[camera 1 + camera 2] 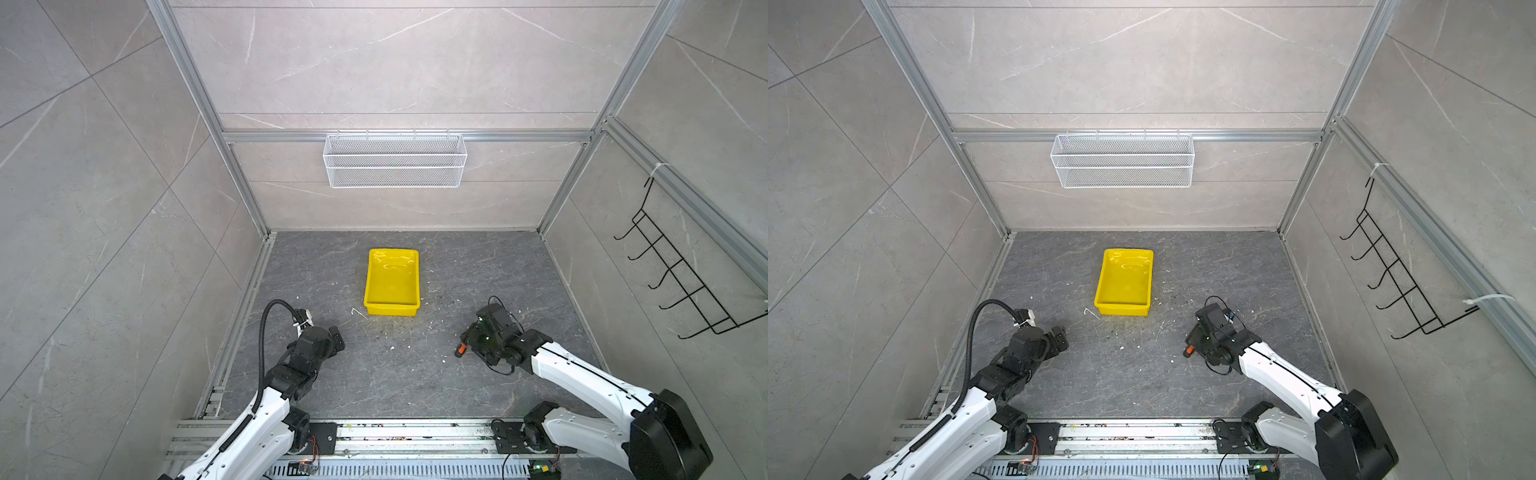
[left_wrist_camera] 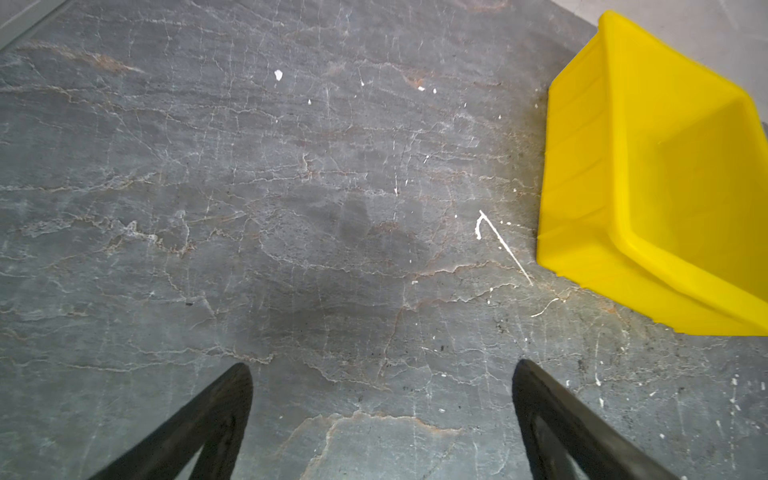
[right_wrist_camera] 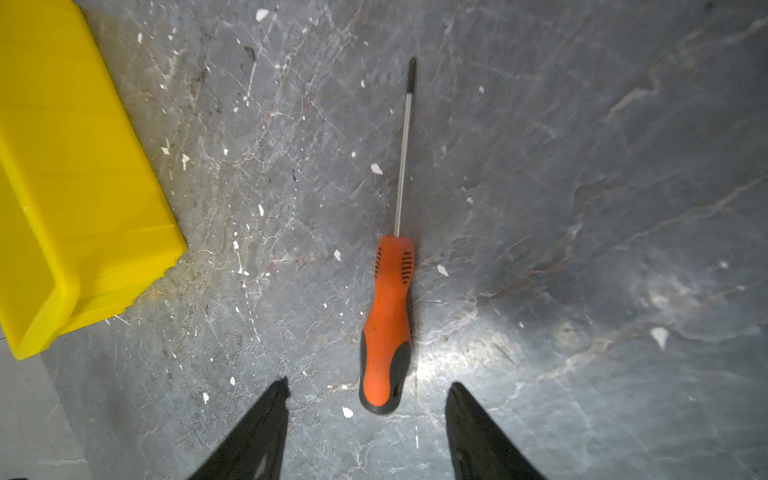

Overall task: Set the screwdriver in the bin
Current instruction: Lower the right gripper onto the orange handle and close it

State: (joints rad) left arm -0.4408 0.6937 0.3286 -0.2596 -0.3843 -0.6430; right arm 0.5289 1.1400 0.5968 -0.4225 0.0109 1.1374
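Observation:
The screwdriver (image 3: pixel 386 324), orange-handled with a black butt and a thin metal shaft, lies flat on the dark stone floor; only its handle end (image 1: pixel 460 350) (image 1: pixel 1189 350) shows in both top views, under the right wrist. My right gripper (image 3: pixel 370 382) is open, low over the butt end, with a fingertip on each side and a gap to both. The yellow bin (image 1: pixel 392 309) (image 1: pixel 1122 309) (image 3: pixel 83 187) stands empty at mid-floor, to the left of the screwdriver. My left gripper (image 2: pixel 382 365) (image 1: pixel 337 334) is open over bare floor, left of the bin (image 2: pixel 582 187).
A white wire mesh basket (image 1: pixel 395 162) hangs on the back wall. A black hook rack (image 1: pixel 681 274) is fixed to the right wall. White flecks and a thin white scrap (image 2: pixel 505 245) lie on the floor near the bin. An aluminium rail (image 1: pixel 415 432) runs along the front.

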